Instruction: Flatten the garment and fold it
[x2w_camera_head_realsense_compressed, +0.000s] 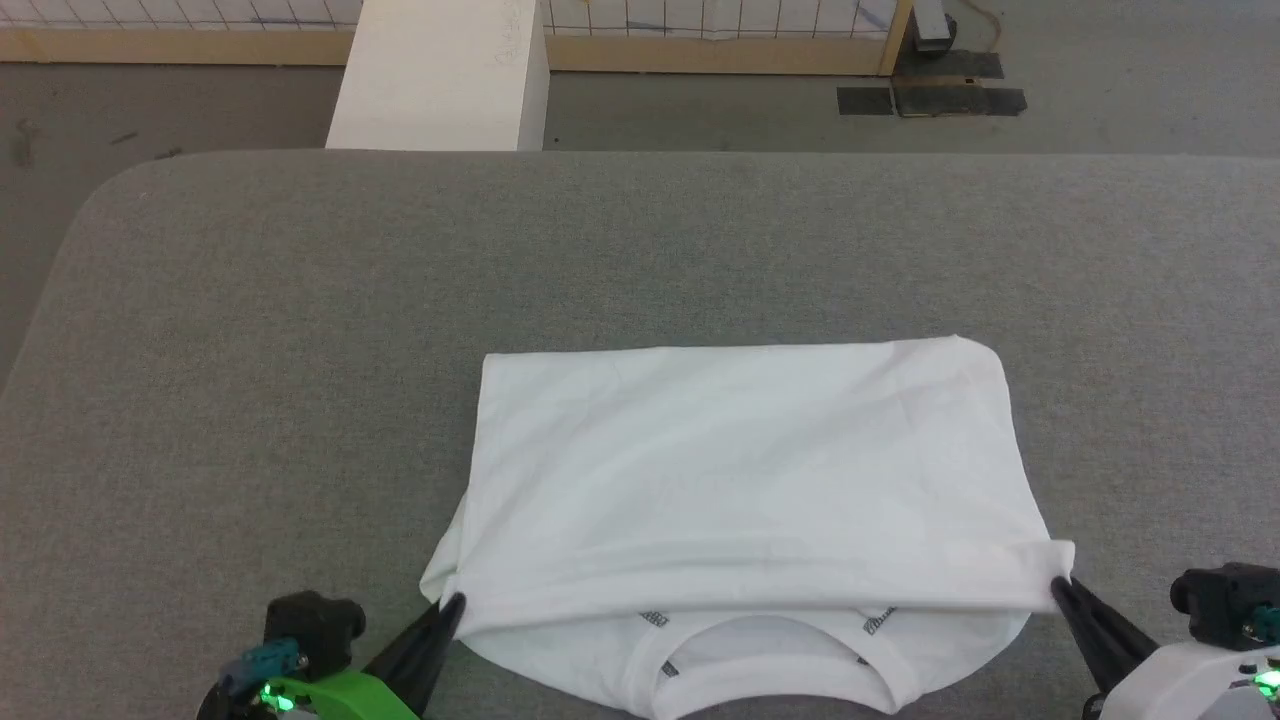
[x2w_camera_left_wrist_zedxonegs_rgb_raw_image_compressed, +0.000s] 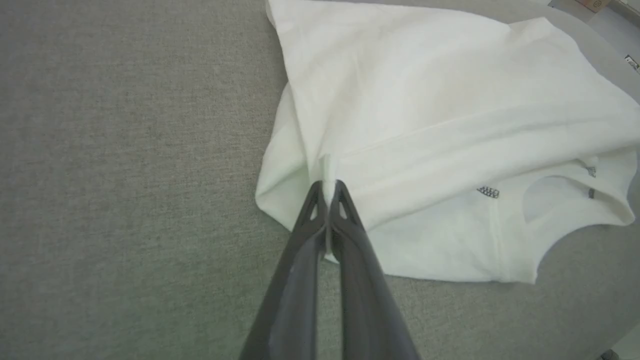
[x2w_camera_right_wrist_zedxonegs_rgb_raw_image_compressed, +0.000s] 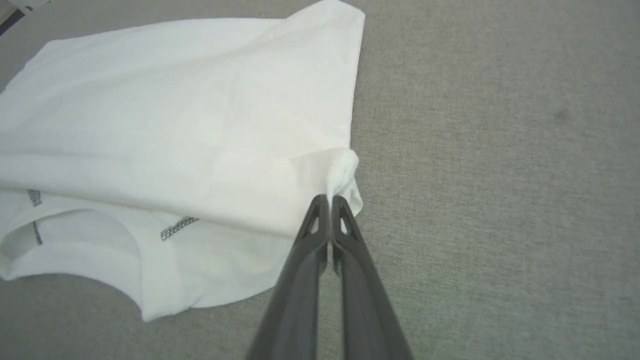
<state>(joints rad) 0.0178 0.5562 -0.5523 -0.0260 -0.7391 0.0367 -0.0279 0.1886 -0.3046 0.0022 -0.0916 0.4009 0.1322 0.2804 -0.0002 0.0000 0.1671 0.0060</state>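
**Garment.** The garment (x2w_camera_head_realsense_compressed: 740, 470), a white T-shirt, lies on the grey table (x2w_camera_head_realsense_compressed: 300, 320), in the near half and slightly right of centre in the head view. It is doubled over on itself. An upper layer covers most of the body, with a straight far edge and a near edge running side to side just short of the neck opening (x2w_camera_head_realsense_compressed: 775, 645). The neck opening and shoulders show from under that near edge, on the side nearest the robot. Short grey stitched marks (x2w_camera_head_realsense_compressed: 652, 619) sit on either side of the neck opening. The upper layer is fairly flat, with shallow creases. On the left side, some cloth of the lower layer bulges out past the upper one.

**Left hand.** The left hand (x2w_camera_left_wrist_zedxonegs_rgb_raw_image_compressed: 327, 186) has its two dark fingers pressed together. It grips the garment at the left end of the upper layer's near edge, and a thin pleat of cloth runs in between the tips. The hand sits low, close to the table.

**Right hand.** The right hand (x2w_camera_right_wrist_zedxonegs_rgb_raw_image_compressed: 329, 199) also has its fingers pressed together and grips the right end of the same edge. A small bunch of cloth stands just past its tips.

**Surroundings.** A white box (x2w_camera_head_realsense_compressed: 440, 75) stands on the floor (x2w_camera_head_realsense_compressed: 1100, 60) beyond the table's far edge, left of centre and well apart from the garment.
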